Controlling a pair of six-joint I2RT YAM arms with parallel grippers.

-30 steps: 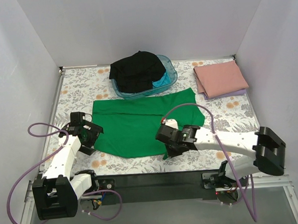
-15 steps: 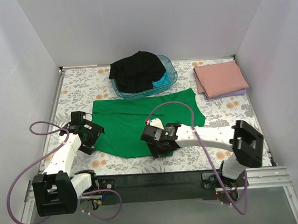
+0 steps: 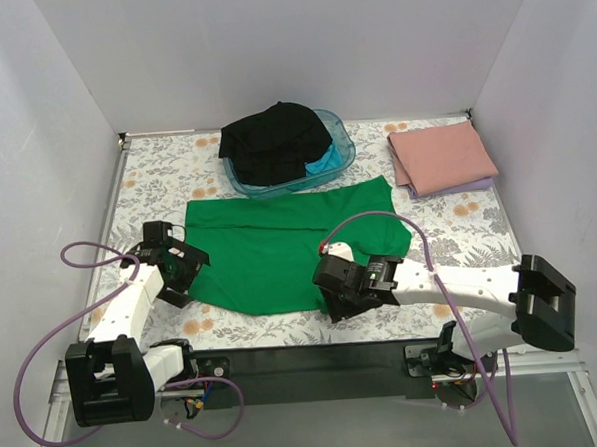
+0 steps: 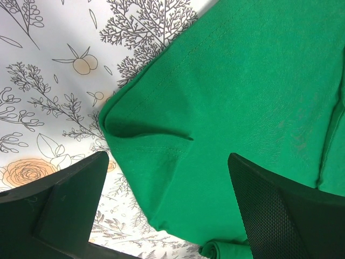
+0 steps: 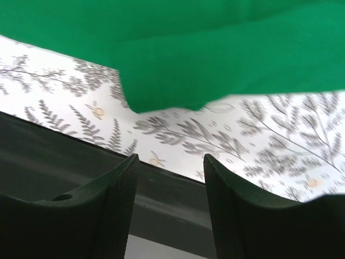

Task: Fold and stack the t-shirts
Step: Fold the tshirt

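A bright green t-shirt [image 3: 280,246] lies spread flat mid-table. My left gripper [image 3: 184,277] is open over its left sleeve; in the left wrist view the sleeve corner [image 4: 161,140] lies between the spread fingers [image 4: 64,199], gripper [image 4: 167,216] empty. My right gripper [image 3: 333,304] is open and empty at the shirt's front hem [image 5: 161,91], its fingertips [image 5: 116,205] over the table's front edge. A black tee [image 3: 274,140] is heaped on the tub, with a turquoise one [image 3: 326,165] under it. A folded pink tee [image 3: 441,156] lies on a lilac one [image 3: 480,186] at back right.
The translucent blue tub [image 3: 342,141] stands at the back centre. The floral table cover [image 3: 156,186] is walled by white panels on three sides. The dark front rail [image 5: 64,162] runs just below the shirt's hem. Purple cables loop beside both arms.
My right gripper swung left along the front hem, then came back right to nearly where it began. The left arm has barely moved. The green shirt lies the same.
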